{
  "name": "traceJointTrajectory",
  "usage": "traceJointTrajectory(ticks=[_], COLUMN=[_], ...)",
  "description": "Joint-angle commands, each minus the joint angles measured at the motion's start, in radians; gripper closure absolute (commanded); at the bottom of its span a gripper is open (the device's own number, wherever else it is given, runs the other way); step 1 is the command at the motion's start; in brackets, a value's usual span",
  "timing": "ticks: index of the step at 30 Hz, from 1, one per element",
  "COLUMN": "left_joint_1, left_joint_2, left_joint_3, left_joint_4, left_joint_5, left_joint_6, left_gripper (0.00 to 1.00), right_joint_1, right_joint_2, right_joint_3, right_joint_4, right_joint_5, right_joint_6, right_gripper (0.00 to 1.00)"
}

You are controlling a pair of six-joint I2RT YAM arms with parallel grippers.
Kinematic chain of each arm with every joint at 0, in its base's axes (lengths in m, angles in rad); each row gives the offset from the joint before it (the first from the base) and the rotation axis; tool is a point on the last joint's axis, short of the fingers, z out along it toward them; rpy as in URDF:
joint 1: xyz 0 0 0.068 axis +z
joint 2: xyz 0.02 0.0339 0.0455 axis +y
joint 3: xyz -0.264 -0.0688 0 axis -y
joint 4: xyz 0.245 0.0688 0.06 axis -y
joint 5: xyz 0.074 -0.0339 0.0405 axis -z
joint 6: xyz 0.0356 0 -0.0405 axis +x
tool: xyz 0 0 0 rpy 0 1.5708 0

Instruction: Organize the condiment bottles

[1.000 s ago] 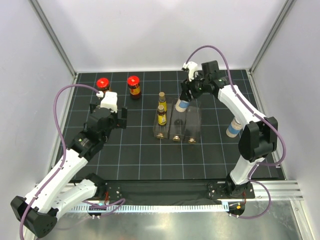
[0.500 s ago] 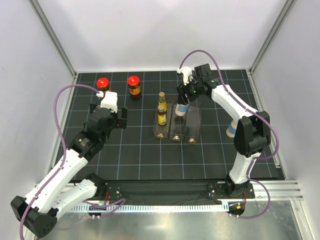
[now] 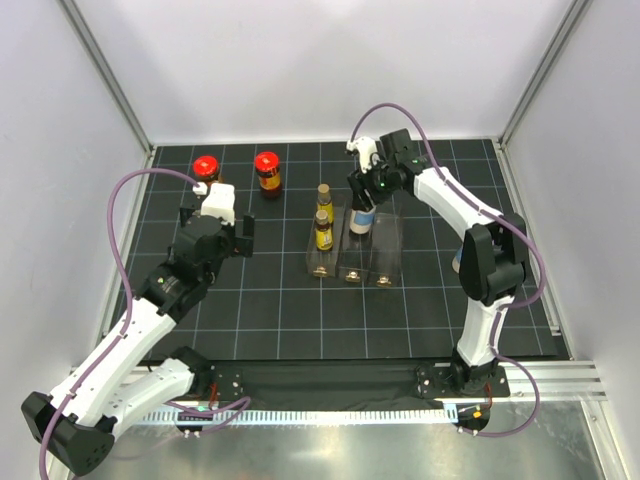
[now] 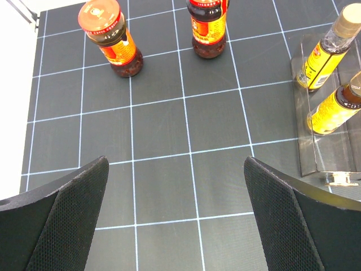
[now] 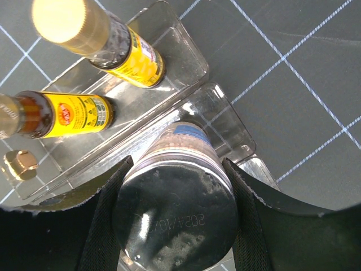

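Note:
My right gripper (image 3: 363, 196) is shut on a white blue-labelled bottle (image 3: 362, 220) and holds it in the far end of the middle slot of the clear rack (image 3: 383, 252). In the right wrist view the fingers (image 5: 107, 195) clamp both sides of this bottle (image 5: 175, 214), whose shiny end faces the camera. Two slim yellow-labelled bottles (image 3: 324, 203) (image 3: 323, 233) stand in the left slot. Two amber jars with red caps (image 3: 206, 167) (image 3: 267, 173) stand at the far left. The second white bottle (image 3: 464, 257) stands at the right, partly hidden by the right arm. My left gripper (image 4: 175, 164) is open and empty.
The rack's right slot holds nothing. Its front edge carries small brass feet (image 5: 20, 164). The left wrist view shows both jars (image 4: 110, 36) (image 4: 207, 28) ahead and the rack (image 4: 316, 155) with the yellow bottles (image 4: 324, 51) (image 4: 337, 106) to the right. White walls enclose the black gridded mat.
My right gripper has moved down with the white bottle, from above the rack into the middle slot. The left arm has not moved.

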Motion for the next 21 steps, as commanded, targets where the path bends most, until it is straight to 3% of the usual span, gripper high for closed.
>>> traceJointTrajectory(ticks=[1,12,21], left_joint_1=[0.000,0.002,0.002], left_joint_2=[-0.015,-0.015,-0.018], left_joint_3=[-0.004,-0.004,-0.004], left_joint_4=[0.047,0.047,0.047], left_joint_5=[-0.020,-0.020,-0.020], left_joint_6=[0.004,0.004,0.004], left_gripper=[0.00,0.00,0.00], right_joint_1=[0.008,0.016,0.017], right_joint_2=[-0.006,0.015,0.014], right_joint_3=[0.070,0.072,0.067], right_joint_4=[0.031,0.026,0.029], right_joint_5=[0.004,0.018,0.024], right_joint_6=[-0.012,-0.018,-0.016], right_gripper=[0.81,0.66,0.40])
